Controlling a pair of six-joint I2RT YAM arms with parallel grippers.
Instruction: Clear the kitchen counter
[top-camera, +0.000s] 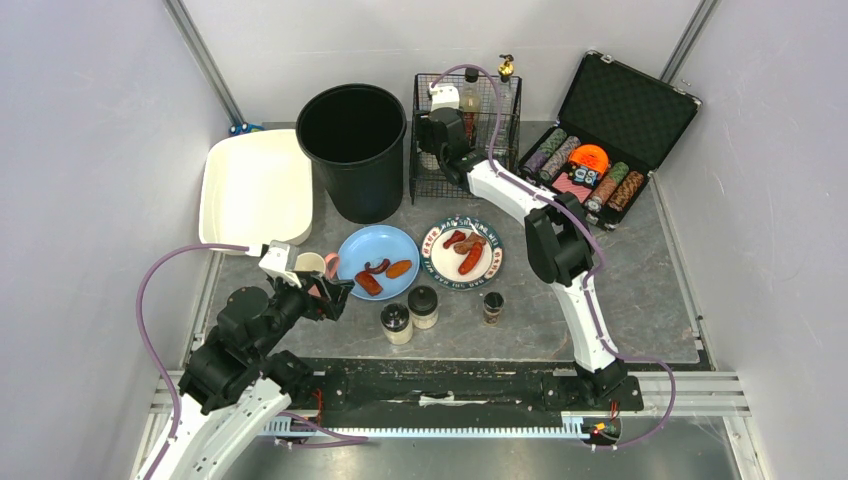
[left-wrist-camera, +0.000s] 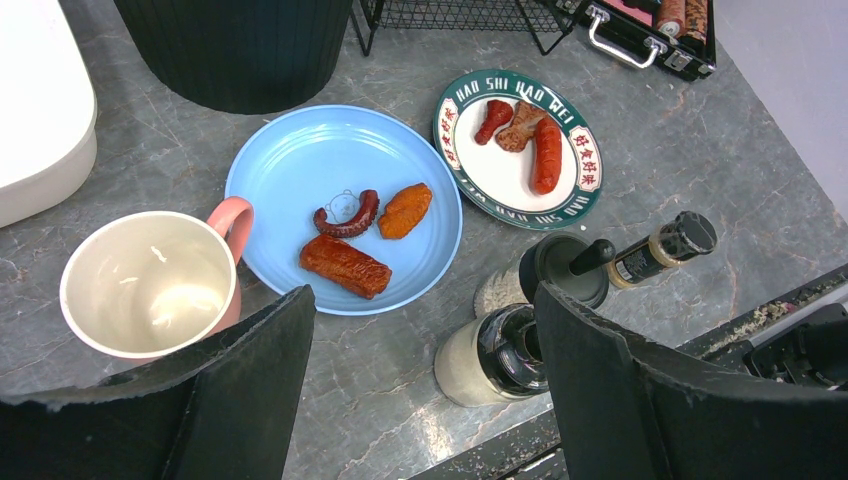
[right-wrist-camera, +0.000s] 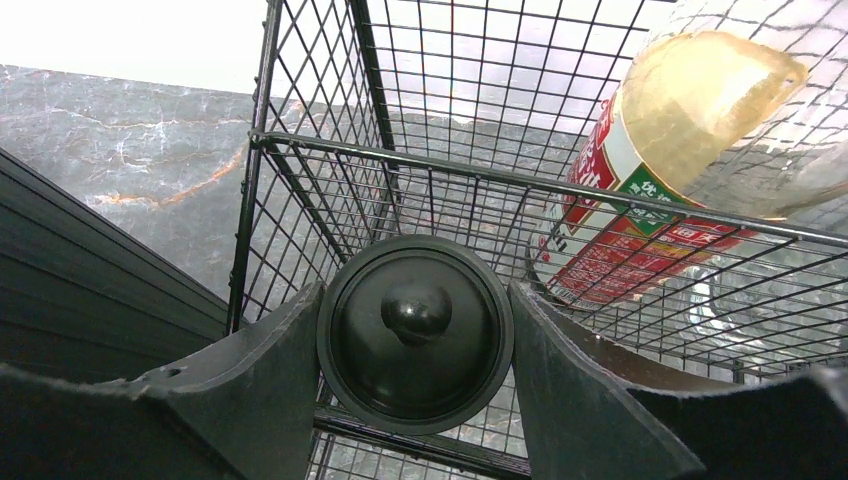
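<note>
One plate (left-wrist-camera: 487, 172) on kitchen counter (left-wrist-camera: 690, 140): HAO SHI HAO WEI.

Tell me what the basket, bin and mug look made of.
Basket: metal wire, dark coated, shown by thin welded grid bars. Bin: likely matte black plastic, with vertical ribbing on its wall. Mug: probably glazed ceramic, cream inside with glossy highlights and a pink handle; glossy plastic is possible.

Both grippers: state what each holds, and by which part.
The right gripper clamps a black-lidded jar by the sides of its lid, at the wire basket. The left gripper is open and holds nothing.
</note>
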